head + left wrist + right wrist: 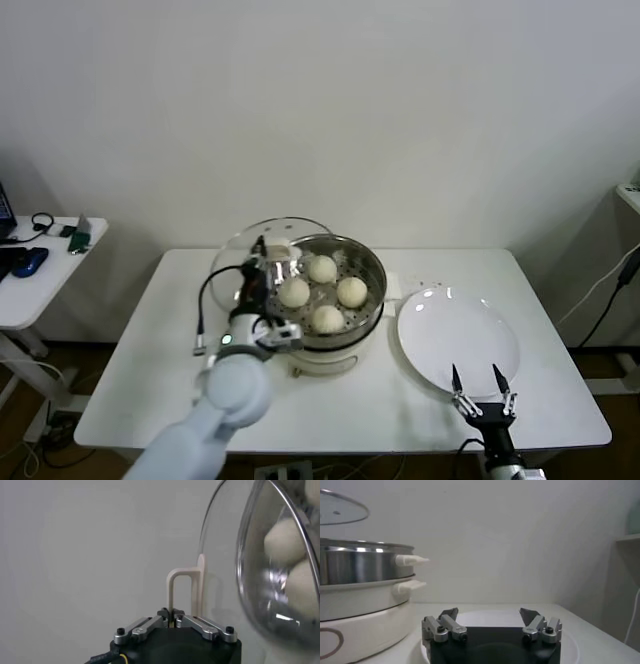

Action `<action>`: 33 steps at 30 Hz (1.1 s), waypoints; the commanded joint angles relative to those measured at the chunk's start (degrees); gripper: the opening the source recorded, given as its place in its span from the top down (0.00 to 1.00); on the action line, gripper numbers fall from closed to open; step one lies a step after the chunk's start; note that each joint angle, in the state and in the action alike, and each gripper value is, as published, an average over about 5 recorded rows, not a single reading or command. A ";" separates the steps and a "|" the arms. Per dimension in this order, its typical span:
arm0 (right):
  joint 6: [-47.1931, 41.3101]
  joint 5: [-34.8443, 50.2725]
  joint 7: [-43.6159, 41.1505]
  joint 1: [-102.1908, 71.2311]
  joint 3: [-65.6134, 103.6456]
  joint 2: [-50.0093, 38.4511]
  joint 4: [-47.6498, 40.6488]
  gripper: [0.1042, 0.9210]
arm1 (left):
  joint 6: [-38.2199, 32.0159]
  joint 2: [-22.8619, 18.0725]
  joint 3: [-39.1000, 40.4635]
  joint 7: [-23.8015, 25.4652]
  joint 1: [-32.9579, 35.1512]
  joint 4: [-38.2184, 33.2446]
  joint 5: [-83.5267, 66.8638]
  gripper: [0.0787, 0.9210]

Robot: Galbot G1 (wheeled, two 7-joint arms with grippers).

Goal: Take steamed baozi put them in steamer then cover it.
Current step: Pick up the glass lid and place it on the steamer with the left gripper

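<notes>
My left tool (173, 616) is clamped on the cover's handle (184, 591), holding the cover (252, 258) tilted above the steamer's (340, 322) left rim. Four baozi (322, 268) sit inside the steamer, just beside the tool. My right tool (480, 386) hangs with its fingers apart over the near edge of the plate (455, 332) on the counter (560, 400).

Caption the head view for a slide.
Left gripper holds the cover by its handle beside the steamer holding four baozi.
</notes>
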 commanded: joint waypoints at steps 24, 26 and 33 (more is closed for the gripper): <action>1.60 1.82 0.31 0.35 0.45 0.04 -1.43 0.12 | 1.71 -17.50 7.38 5.22 -3.58 14.93 20.79 0.93; 1.62 1.79 0.33 0.34 0.46 0.05 -1.43 0.12 | 1.55 -17.36 7.20 5.10 -3.03 14.92 21.07 0.93; 1.80 1.79 0.27 0.00 0.42 0.08 -1.28 0.12 | 1.37 -16.93 6.20 4.65 -2.25 15.34 20.97 0.93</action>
